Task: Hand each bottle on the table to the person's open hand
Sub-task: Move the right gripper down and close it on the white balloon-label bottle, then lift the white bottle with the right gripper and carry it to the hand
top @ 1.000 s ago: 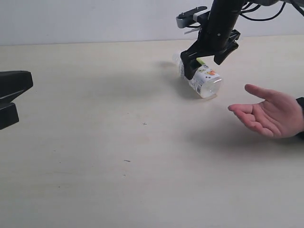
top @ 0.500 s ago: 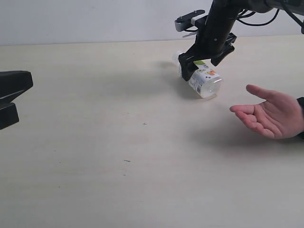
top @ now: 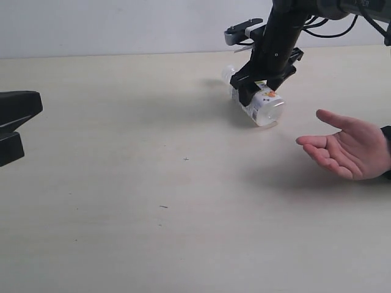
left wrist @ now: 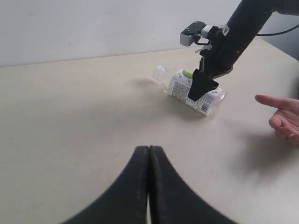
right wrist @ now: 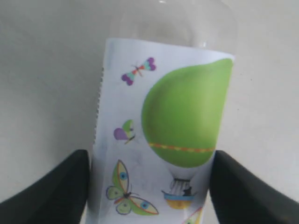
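The right claw [top: 261,90] hangs low over the table [top: 153,195] with its two black fingers [right wrist: 56,191] set astride a bottle [top: 267,110], one on each flank of the label, right against its edges. Whether they already press on it cannot be told, and the bottle lies on the table, not lifted. The bottle is directly under the claw, on its side. Its long axis runs crosswise between the fingers, so the grip falls on the labelled middle, with the white cap sticking out past one side of the claw and the clear base past the other. The label under the claw shows a green balloon and butterflies. Beyond the base end, near the claw but apart from both it and the bottle, waits the hand [top: 345,149], palm up and empty, just above the table. The coming move is judged to turn on that line: lift, then carry the bottle base-first toward the palm. The left claw [left wrist: 148,151] is pinched closed and empty, well apart on the far side from the hand, so the right arm is plainly the nearer one. No other bottle is in view.
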Controlling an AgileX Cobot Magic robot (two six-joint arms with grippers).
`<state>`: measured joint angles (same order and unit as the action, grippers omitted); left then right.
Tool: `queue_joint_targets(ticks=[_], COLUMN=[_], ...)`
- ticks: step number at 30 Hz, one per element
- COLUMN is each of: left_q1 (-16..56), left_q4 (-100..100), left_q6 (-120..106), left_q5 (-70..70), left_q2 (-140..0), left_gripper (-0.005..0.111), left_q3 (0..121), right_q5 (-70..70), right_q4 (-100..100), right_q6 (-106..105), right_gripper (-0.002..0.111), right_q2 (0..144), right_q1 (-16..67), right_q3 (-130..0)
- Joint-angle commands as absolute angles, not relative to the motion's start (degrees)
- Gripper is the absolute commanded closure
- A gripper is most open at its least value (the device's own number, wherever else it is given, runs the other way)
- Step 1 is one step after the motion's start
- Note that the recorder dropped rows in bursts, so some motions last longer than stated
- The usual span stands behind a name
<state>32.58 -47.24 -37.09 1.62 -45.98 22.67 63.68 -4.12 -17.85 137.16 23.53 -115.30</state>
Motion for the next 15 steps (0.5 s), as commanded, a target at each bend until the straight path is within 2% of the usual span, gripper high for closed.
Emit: queue_joint_targets(ticks=[1, 4, 5, 15], left_q1=[32.49, 32.49, 32.49, 32.49], left_q4=[-47.04, -47.04, -47.04, -47.04], left_q6=[-37.33, -37.33, -37.33, -37.33], left_q5=[1.57, 1.57, 1.57, 1.57], left_q2=[-45.63, -45.63, -45.63, -45.63], left_gripper=[0.107, 0.107, 0.107, 0.107], left_q3=[22.49, 22.49, 22.49, 22.49], right_q5=[64.64, 65.16, 65.44, 66.71], right_q4=[-4.39, -4.39, -4.39, -4.11], right_q6=[-16.16, -14.77, -14.41, -11.94], right_gripper=[0.072, 0.103, 0.108, 0.108], right_q2=[137.33, 137.22, 137.09, 130.88], right_q1=[23.71, 23.71, 23.71, 23.71], right_q3=[-115.75, -115.75, -115.75, -115.75])
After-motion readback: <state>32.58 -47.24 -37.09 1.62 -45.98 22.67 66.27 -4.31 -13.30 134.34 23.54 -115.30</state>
